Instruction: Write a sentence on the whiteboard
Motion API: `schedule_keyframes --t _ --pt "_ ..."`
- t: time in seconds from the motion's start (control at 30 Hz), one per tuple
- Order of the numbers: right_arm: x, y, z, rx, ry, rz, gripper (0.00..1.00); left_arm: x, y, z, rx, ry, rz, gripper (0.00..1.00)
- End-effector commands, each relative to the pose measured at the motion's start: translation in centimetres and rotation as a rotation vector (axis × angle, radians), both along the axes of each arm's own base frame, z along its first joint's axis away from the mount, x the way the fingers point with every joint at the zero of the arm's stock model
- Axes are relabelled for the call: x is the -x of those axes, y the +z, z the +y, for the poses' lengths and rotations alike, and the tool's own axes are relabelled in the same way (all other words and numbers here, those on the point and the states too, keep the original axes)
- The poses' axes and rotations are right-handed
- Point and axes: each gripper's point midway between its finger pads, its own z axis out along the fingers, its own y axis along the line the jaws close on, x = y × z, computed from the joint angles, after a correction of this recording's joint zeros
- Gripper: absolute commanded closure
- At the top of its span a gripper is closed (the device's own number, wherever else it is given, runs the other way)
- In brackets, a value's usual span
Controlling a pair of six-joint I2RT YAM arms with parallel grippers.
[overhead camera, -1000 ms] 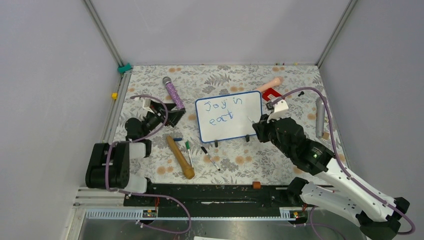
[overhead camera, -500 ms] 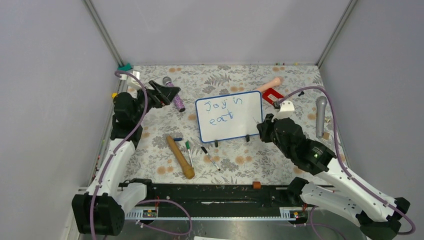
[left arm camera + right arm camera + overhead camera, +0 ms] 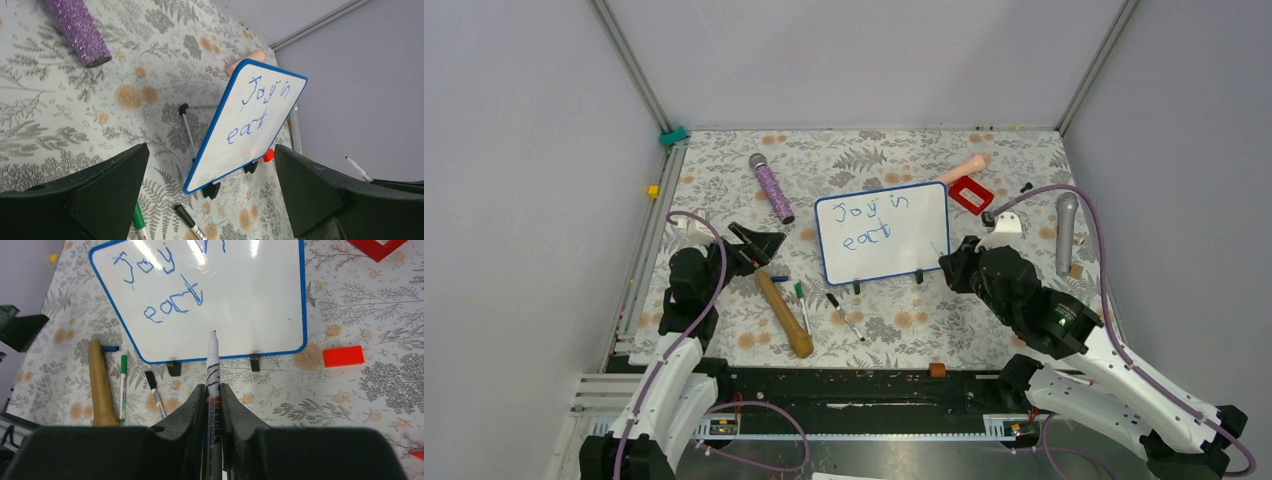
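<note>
The whiteboard (image 3: 882,238) is stood on its two black feet near the middle of the floral bench (image 3: 904,335), leaned back. The sentence (image 3: 871,222) is written on it in blue, in two lines: "Joy in" above, a word like "eact" below. At the board's 4 o'clock, the right jaws are clamped on a white marker (image 3: 212,365), whose tip is pointed at the board's lower edge; contact cannot be judged. At the board's 9 o'clock, well apart, the left jaws are spread wide and empty. A wooden stick (image 3: 784,315), a green pen (image 3: 801,305) and a black-capped pen (image 3: 844,315) are laid at its 7 o'clock, and a purple microphone (image 3: 771,188) at its 10 o'clock.
</note>
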Motion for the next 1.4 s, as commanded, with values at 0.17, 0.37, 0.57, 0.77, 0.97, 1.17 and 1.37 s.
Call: schedule_keyframes --t 0.17,0.37,0.57,0.77,0.97,1.17,1.37 --pt "1.8 0.8 -1.8 0.076 0.084 -0.058 1.00 -0.9 1.1 3.4 0.043 0.201 -0.104 0.01" --pt "2.0 1.0 0.0 0.048 0.166 -0.058 1.00 -0.8 0.4 1.2 0.067 0.054 -0.091 0.01" --pt "1.8 0.7 0.9 0.069 0.204 -0.050 1.00 -0.2 -0.9 -0.2 0.126 -0.035 -0.074 0.01" --pt "1.5 0.3 1.6 0.085 0.218 -0.031 1.00 -0.8 -0.4 -0.6 0.118 -0.066 -0.075 0.01" --pt "1.2 1.0 2.5 0.067 0.239 -0.036 1.00 -1.6 -1.3 -0.8 0.067 -0.094 -0.012 0.01" --pt "0.6 0.9 3.0 0.090 0.247 -0.036 1.00 -3.0 0.5 -2.6 0.098 -0.216 -0.079 0.01" --pt "-0.6 1.5 4.2 0.170 0.279 -0.017 1.00 -5.9 2.2 -5.6 0.201 -0.459 -0.201 0.01"
